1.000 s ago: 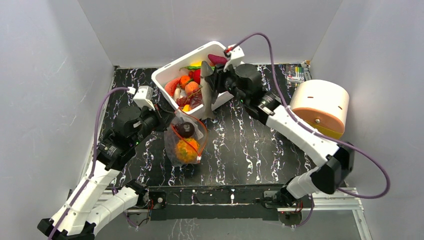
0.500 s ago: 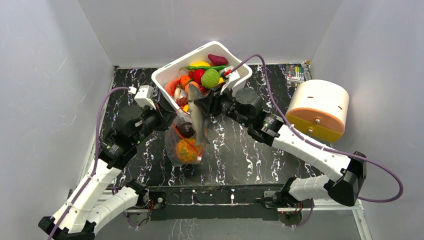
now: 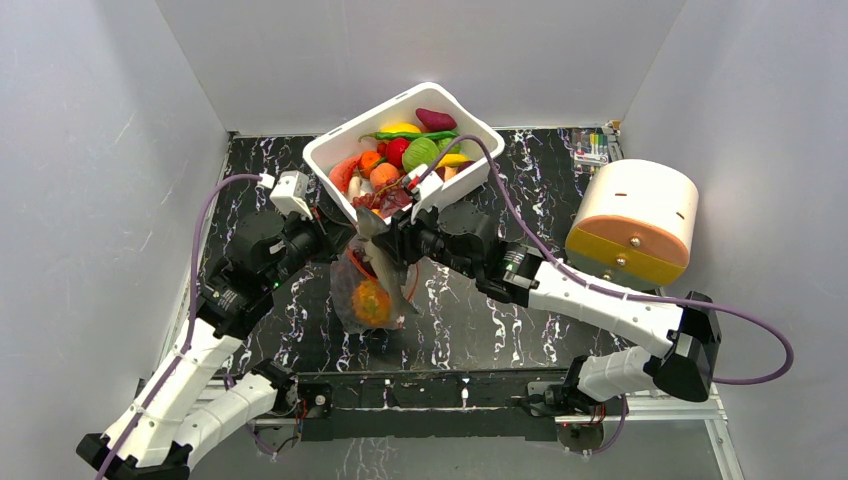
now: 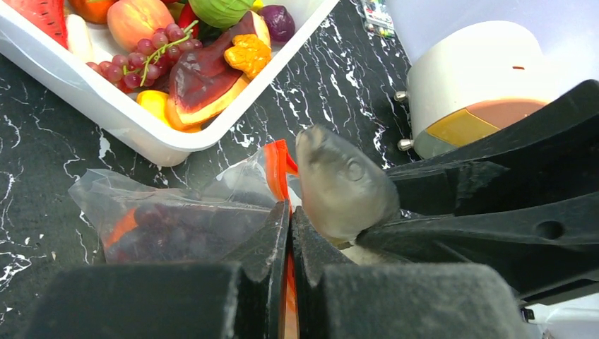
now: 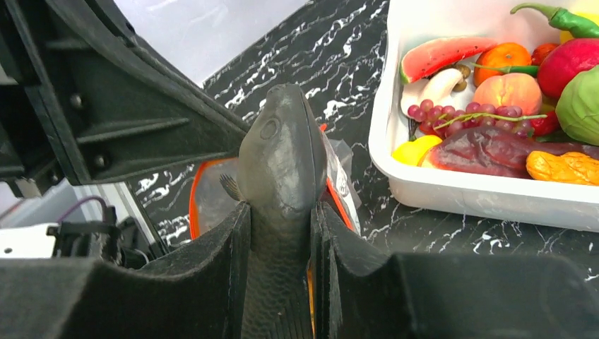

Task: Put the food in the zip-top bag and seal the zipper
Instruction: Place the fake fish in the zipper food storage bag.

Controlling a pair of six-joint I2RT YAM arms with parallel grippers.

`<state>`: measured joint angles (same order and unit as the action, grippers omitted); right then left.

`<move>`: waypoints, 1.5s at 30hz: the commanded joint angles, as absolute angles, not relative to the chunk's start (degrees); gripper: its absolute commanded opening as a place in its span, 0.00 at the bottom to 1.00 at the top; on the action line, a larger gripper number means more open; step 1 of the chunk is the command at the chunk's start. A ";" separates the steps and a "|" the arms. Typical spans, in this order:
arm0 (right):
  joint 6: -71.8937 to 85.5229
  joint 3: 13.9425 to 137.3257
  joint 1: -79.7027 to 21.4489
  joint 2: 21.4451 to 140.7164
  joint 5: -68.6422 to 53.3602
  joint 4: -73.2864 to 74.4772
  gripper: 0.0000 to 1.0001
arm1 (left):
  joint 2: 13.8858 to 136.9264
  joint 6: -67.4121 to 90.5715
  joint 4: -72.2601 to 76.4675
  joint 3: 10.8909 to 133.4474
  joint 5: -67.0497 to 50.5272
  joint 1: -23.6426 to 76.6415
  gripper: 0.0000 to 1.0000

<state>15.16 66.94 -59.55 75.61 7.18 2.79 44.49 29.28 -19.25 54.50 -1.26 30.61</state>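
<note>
The left tool (image 4: 289,212) is pinched together on the zipper (image 4: 277,166) of the bag (image 4: 176,219), which hangs in the air just in front of the white tub (image 5: 452,191). The right tool (image 5: 279,212) is clamped on a grey fish (image 5: 279,141), whose head is at the bag's mouth. An orange fruit (image 3: 372,300) sits inside the bag.

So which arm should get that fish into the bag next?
The right: its jaws grip the fish at the mouth of the bag, while the left's jaws pinch the zipper, holding it open.
</note>
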 commanded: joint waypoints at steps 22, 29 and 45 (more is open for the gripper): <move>11.19 74.27 -60.12 80.53 -3.85 15.19 0.21 | 40.50 28.40 -9.82 51.16 -9.90 30.84 0.00; 17.74 77.10 -60.11 85.37 -0.08 14.74 0.22 | 39.73 29.65 -9.26 49.58 -10.98 30.76 0.00; 33.59 78.65 -60.04 85.63 9.93 13.32 0.48 | 39.38 29.70 -10.64 49.14 -9.42 30.84 0.00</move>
<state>31.97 76.03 -60.01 88.66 7.44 17.65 40.75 29.63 -12.40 48.60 -9.45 30.61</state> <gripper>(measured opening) 0.422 0.009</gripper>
